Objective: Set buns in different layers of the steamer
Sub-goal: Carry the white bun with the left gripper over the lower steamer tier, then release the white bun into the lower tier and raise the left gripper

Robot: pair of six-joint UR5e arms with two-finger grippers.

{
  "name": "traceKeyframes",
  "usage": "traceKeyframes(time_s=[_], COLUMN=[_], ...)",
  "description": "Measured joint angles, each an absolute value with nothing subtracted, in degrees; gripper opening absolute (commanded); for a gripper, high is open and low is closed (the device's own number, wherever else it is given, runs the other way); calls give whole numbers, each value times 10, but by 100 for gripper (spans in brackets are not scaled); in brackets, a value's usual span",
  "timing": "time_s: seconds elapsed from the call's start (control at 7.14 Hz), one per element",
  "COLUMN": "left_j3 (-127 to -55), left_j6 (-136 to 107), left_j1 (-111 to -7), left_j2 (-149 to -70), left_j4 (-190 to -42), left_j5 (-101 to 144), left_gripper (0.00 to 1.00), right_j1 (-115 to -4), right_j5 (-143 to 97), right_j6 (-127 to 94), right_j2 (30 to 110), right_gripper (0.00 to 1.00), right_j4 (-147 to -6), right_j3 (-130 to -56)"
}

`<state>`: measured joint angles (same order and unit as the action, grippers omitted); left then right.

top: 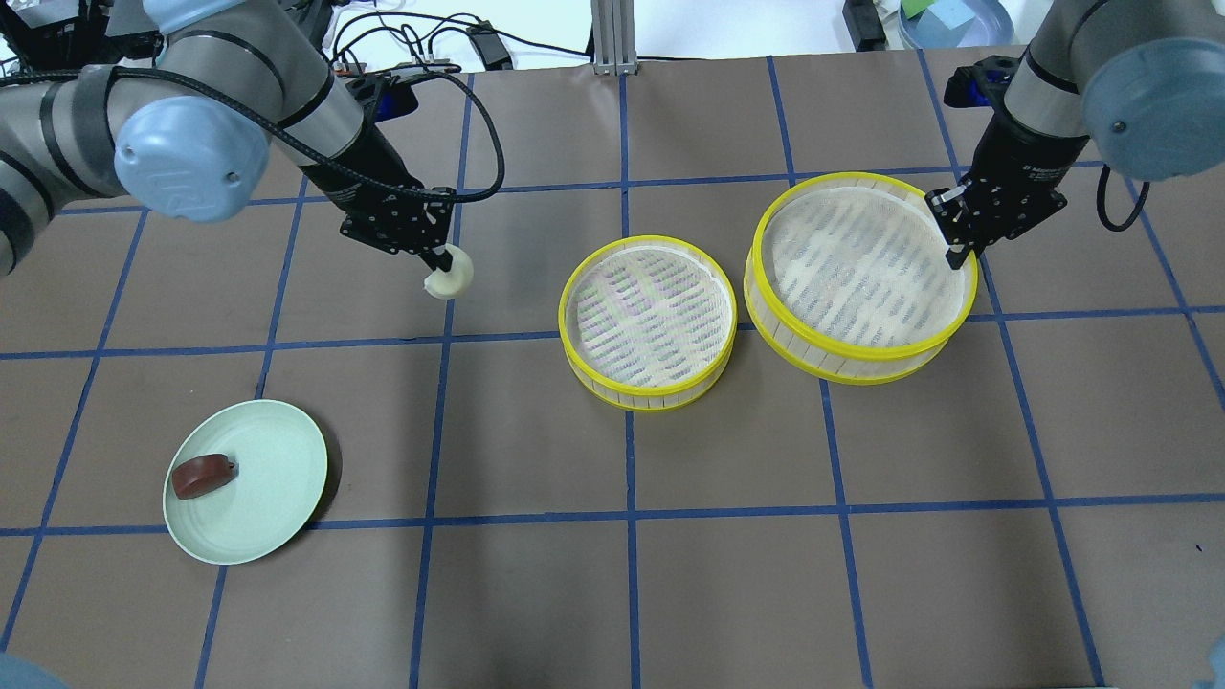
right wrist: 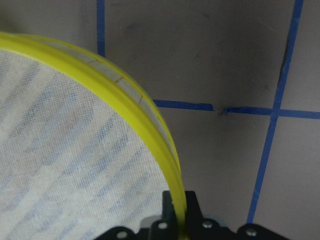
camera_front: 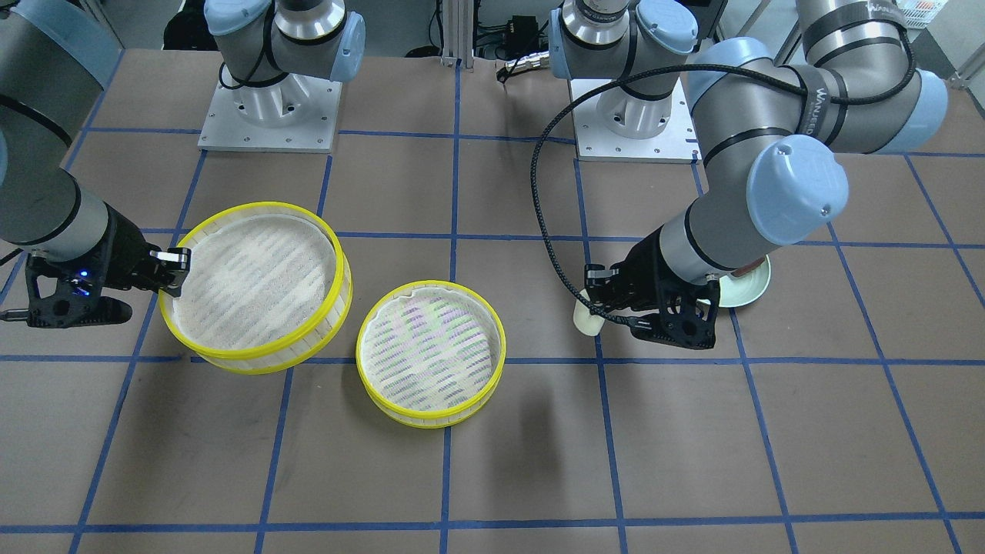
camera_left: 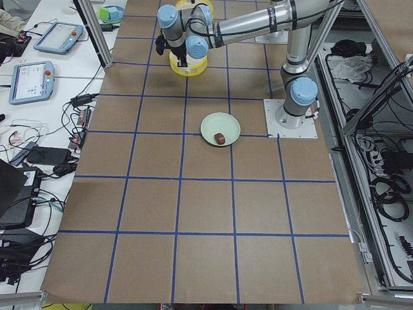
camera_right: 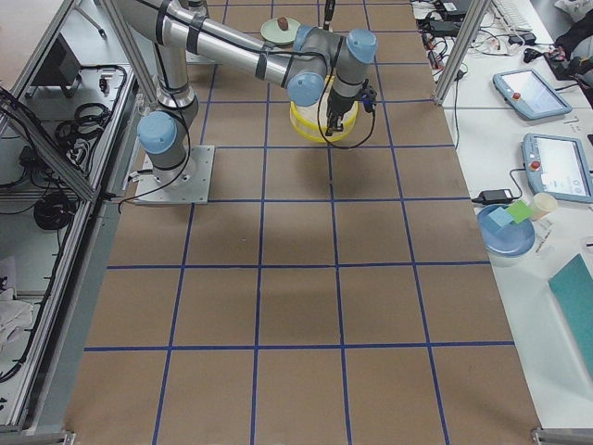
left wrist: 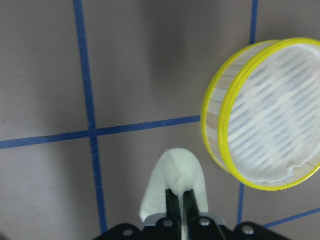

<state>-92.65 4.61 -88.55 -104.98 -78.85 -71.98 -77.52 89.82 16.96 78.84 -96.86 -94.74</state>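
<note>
Bare table between left gripper, pinching cream bun, and smaller tray, frame centre. Larger tray just beside, right gripper clamped on its rim. Plate lower left.

Brown mat is covering the whole table, and blue tape lines are running across it in a grid. A white bench is sitting alongside with teach pendants lying on it. Cables are trailing off the frame side, and bright, even light is washing over everything.

Green plate beside arm base, brown bun on it; yellow-rimmed steamer tray far beyond.
</note>
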Motion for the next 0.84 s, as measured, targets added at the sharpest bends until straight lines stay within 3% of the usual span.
traceKeyframes(time_s=[0.84], left_j3=[-941], left_j6=[-163], left_j1=[-982], left_j2=[-1134], left_j4=[-589], left_j5=[-570], left_gripper=[0], right_j1=[-775], right_j5=[898], right_j6=[170], right_j2=[788], right_gripper=[0], right_j4=[-968], right_j3=[-951])
